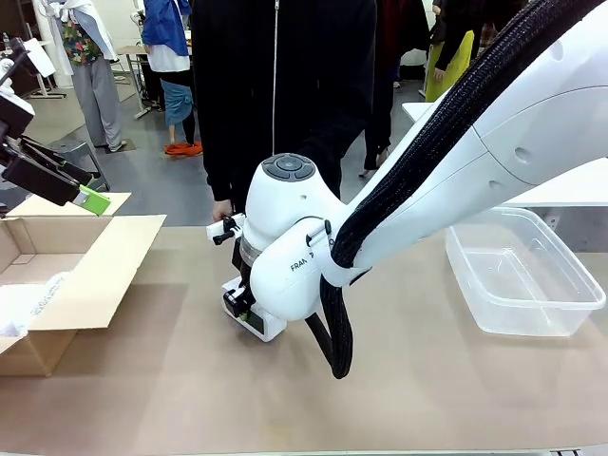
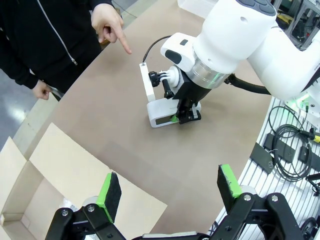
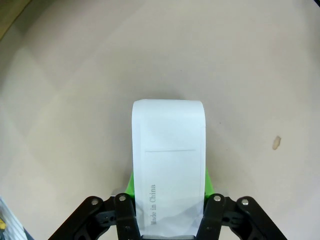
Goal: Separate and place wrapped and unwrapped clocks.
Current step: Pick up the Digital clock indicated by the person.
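Brown tabletop (image 1: 399, 380) ran across the front view, with a cardboard box (image 1: 85, 275) at left, a clear plastic tub (image 1: 522, 271) at right, and the right gripper (image 1: 245, 309) down on the unwrapped clock (image 1: 258, 325) mid-table. From the left wrist, the left gripper (image 2: 170, 192) stood wide open and empty while a person's hand (image 2: 109, 22) pointed toward the clock (image 2: 161, 114). From the right wrist, the right gripper (image 3: 170, 192) was clamped on the clock's (image 3: 169, 150) sides.

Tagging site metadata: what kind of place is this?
Likely a robot lab in a shared hall: a taped table with a cardboard box and plastic bin, people standing behind, cables on a side rail.
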You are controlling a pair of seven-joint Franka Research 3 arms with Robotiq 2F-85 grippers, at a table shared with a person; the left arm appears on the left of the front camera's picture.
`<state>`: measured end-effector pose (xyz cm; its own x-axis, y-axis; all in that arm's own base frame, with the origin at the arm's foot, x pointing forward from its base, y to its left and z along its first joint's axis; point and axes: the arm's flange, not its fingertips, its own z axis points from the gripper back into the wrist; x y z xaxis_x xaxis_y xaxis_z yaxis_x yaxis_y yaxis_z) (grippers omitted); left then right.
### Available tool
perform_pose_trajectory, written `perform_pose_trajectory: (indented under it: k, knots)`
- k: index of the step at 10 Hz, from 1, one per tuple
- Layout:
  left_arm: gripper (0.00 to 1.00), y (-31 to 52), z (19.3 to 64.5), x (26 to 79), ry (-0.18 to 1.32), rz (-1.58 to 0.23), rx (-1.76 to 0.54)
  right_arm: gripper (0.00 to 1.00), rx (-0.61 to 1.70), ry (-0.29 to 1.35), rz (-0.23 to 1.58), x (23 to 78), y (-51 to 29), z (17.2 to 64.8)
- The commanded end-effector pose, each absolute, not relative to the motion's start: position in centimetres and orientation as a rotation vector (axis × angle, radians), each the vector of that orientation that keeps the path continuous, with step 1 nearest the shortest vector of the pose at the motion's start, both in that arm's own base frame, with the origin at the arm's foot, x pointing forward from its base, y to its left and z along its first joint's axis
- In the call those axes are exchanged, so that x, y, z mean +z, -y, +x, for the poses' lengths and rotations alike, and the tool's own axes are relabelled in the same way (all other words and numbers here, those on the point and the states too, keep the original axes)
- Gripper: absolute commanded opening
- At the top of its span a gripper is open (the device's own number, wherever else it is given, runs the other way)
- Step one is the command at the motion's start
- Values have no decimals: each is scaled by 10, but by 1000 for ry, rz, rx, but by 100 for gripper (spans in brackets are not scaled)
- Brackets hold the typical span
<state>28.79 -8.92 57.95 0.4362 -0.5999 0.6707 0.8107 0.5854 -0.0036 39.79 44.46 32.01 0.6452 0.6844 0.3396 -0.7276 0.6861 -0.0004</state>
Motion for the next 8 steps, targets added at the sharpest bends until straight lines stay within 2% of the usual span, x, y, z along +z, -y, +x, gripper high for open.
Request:
perform_pose_trajectory:
  k: [1, 6, 7, 8]
  knots:
    - [100, 91, 287, 579, 680, -340, -886, 45, 796, 324, 137, 320, -453, 400]
    - [100, 91, 287, 579, 680, -340, -886, 45, 801, 326, 132, 324, -453, 400]
    - [100, 91, 287, 579, 680, -340, -886, 48, 797, 332, 136, 324, -453, 400]
    - [100, 91, 287, 579, 680, -340, -886, 32, 798, 331, 137, 324, -452, 400]
